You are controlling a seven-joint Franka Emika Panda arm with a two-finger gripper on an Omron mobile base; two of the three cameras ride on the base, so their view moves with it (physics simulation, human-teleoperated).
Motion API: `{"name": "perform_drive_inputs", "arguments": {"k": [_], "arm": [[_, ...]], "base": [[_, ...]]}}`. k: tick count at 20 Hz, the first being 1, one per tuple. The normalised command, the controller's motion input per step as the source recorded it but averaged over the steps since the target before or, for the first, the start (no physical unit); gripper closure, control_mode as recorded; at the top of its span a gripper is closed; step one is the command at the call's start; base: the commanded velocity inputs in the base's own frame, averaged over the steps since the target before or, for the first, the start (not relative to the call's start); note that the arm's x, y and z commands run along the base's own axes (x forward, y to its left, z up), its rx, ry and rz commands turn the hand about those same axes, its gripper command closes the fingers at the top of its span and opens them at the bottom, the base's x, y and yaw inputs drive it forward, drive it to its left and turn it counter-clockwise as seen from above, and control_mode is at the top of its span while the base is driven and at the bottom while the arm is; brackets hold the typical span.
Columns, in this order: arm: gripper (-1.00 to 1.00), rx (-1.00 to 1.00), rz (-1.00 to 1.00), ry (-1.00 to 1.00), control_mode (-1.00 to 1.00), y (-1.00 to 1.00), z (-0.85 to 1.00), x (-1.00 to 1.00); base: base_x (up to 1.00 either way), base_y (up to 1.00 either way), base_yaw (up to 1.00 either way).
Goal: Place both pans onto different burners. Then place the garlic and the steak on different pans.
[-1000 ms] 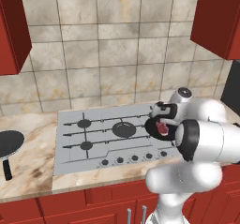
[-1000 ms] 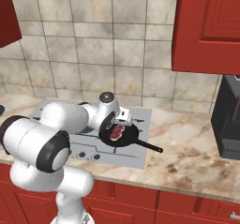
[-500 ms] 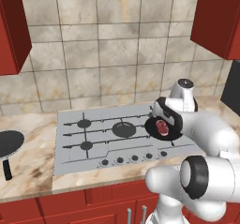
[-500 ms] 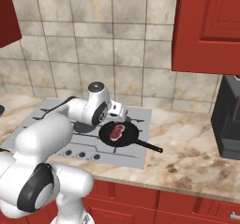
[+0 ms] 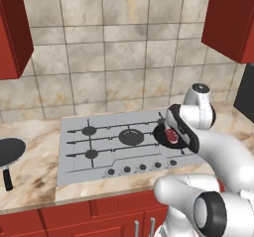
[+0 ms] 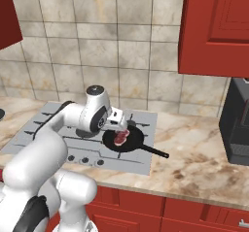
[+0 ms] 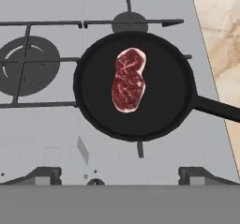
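Gripper has risen off the pan — fingers spread wide, empty — steak unmoved.

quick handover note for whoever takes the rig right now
Gripper: open, empty, above the pan on the stove.
Steak: lying in that pan, which sits on a right-hand burner, handle toward the counter.
Second pan: on the counter left of the cooktop, not on a burner.
Done: one pan placed, steak in it.
Left: move the second pan to another burner, then put the garlic in it.
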Motion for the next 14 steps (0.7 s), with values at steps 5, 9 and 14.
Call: {"name": "perform_drive_inputs", "arguments": {"k": [5, 9, 14], "arm": [[-1.00, 0.00, 0.04, 0.00, 1.00, 0.00, 0.00, -0.14], [-1.00, 0.00, 0.00, 0.00, 1.00, 0.00, 0.00, 0.00], [-1.00, 0.00, 0.00, 0.00, 1.00, 0.00, 0.00, 0.00]], "base": [[-0.06, 0.00, 0.00], [-0.68, -0.06, 0.00], [-0.71, 0.25, 0.02]]}}
